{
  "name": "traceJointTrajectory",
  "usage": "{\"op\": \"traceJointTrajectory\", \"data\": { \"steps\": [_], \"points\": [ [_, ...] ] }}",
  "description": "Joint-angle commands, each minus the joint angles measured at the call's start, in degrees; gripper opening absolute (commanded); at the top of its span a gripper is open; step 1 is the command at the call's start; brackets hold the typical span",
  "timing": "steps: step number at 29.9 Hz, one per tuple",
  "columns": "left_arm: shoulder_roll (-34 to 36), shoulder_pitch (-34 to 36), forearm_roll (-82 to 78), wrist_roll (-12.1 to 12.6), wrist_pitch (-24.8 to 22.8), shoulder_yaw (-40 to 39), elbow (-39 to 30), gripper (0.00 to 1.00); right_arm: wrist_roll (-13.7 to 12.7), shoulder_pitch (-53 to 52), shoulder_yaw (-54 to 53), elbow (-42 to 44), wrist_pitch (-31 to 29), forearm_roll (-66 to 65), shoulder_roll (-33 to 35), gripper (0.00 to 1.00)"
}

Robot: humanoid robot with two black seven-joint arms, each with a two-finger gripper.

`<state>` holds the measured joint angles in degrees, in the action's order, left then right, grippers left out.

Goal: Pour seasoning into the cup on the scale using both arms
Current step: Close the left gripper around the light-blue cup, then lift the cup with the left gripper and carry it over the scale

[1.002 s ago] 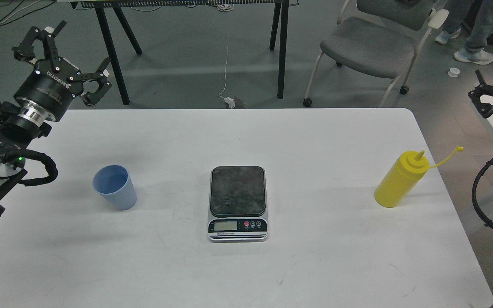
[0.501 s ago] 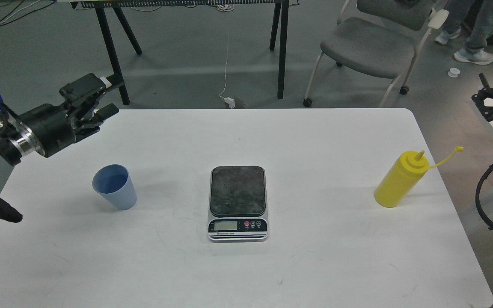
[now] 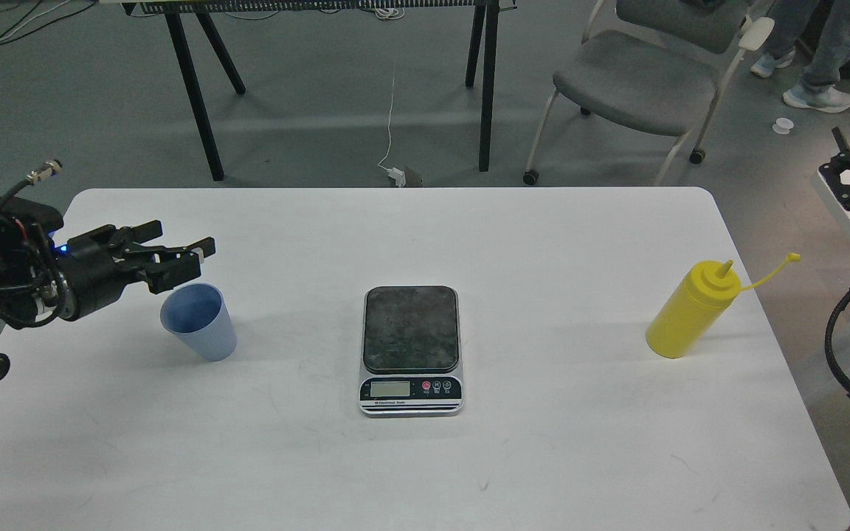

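Lay just right of and below the left hand (image 3: 189, 259), fingers apart: upright cup (image 3: 199, 321) on the tabletop (image 3: 543, 243), far from the right hand (image 3: 842, 173), grip unclear.

Open table (image 3: 543, 243) around scale (image 3: 410, 346)

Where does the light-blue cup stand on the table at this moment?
In the head view the cup stands upright on the left part of the white table, left of the scale, with the left pincer just above its rim.

White table (image 3: 543, 243) carries cup (image 3: 200, 323), scale (image 3: 410, 350), seasoning (image 3: 690, 310).
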<state>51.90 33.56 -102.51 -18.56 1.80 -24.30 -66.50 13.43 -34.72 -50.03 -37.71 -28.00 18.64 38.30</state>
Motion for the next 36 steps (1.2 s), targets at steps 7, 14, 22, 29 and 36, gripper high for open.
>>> {"op": "traceJointTrajectory", "data": {
  "steps": [7,14,22,29,36],
  "points": [
    [-3.74,0.19,-5.59,-0.16,0.31,2.59,6.12,0.79,0.11,0.0,-0.33,0.1,0.0,0.0,0.1,1.0],
    [-5.06,0.28,-5.68,-0.6,0.31,4.96,9.46,0.64,0.2,0.0,-0.33,0.27,0.0,0.0,0.02,1.0],
    [-4.97,0.37,-5.59,-1.3,0.4,6.19,10.16,0.45,0.2,0.0,-0.33,0.45,0.0,0.0,0.1,1.0],
    [-5.06,0.45,-5.59,-5.51,0.4,6.46,10.16,0.13,0.28,0.0,-0.33,0.54,0.0,-0.09,0.1,1.0],
    [-4.97,0.63,-5.5,-6.14,0.4,6.46,10.25,0.06,0.28,0.18,-0.33,0.54,0.0,-0.09,0.1,1.0]
  ]
}}
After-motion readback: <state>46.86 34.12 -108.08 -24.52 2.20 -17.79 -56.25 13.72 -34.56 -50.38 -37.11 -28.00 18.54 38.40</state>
